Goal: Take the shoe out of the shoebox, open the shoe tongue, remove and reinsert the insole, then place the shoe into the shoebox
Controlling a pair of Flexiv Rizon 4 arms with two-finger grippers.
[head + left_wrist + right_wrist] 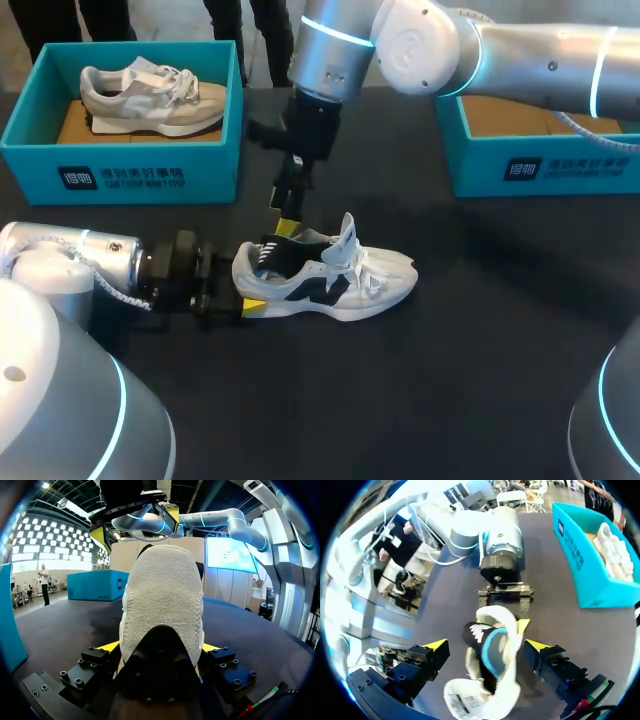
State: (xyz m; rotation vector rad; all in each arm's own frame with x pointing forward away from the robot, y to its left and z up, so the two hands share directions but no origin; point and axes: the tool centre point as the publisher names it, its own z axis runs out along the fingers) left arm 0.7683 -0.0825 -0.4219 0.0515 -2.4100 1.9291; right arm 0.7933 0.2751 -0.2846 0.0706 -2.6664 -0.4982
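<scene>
Left pincer (pixel 159 647) clamps the heel of the white shoe (pixel 340 280), standing on its sole on the dark counter (pixel 450 400); right pincer (pixel 486 645) hangs spread just over its collar. Light and soft-walled but firmer at the heel, it should hold steady there; the floppy insole is probably best pinched at its rear edge.

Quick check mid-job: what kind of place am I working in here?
Likely a robot shoe-handling test bench: a dark table, a teal shoebox holding a grey shoe, a second teal shoebox, and the left gripper clamped on a white shoe.
</scene>
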